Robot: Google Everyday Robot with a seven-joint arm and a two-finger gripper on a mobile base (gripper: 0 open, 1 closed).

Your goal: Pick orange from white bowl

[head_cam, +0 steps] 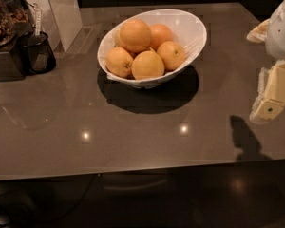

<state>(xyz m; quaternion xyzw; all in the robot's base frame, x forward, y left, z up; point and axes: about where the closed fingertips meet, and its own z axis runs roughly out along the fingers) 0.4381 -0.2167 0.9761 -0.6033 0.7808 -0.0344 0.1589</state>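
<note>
The white bowl [192,30] stands on the grey counter, a little back of centre. It holds several oranges. The orange [135,35], the biggest one, sits on top of the pile at the bowl's left rear. Smaller oranges lie around it, at the front left [119,61], front centre [147,65] and right [171,55]. My gripper [271,101] hangs at the right edge of the view, well to the right of the bowl and above the counter, touching nothing.
A black cup with a white utensil [38,51] and a dark appliance with a snack container [2,27] stand at the left rear. A white panel [61,8] leans behind them. The counter's front edge [133,172] runs across the lower view.
</note>
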